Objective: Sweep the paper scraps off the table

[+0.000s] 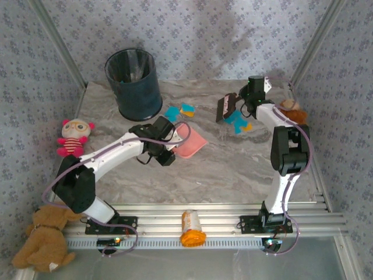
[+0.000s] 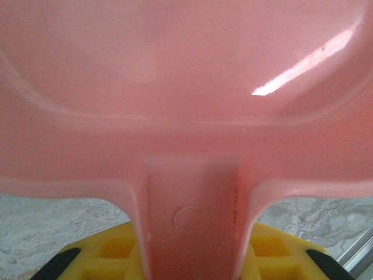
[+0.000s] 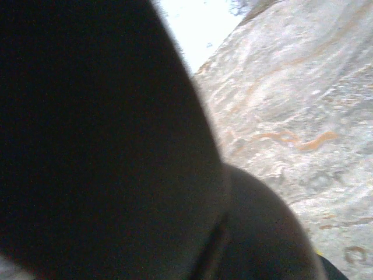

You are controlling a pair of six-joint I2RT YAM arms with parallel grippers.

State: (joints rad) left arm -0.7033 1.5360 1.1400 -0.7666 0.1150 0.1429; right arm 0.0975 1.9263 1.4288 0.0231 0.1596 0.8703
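About five small orange-yellow and turquoise paper scraps [image 1: 238, 121] lie in two clusters on the grey-beige marble-veined tabletop [image 1: 233, 169]: one beside the single dark round bin [image 1: 134, 84], one against the dark hand brush [image 1: 226, 108] pinched by the right claw [image 1: 240, 104]. The left claw [image 2: 189, 256] pinches the handle of one pink plastic dustpan [image 2: 186, 87]. Flowered grey wallpaper [image 1: 192, 29] lines the walls.

The left arm [image 1: 111, 153] and right arm [image 1: 281, 189] share one build: white tubular links between chunky black joint housings. A thin purple-grey cable [image 1: 49, 188] loops along each from a black base plate [image 1: 111, 224]. The left arm's jaws are yellow moulded plastic with square recesses and black corners.
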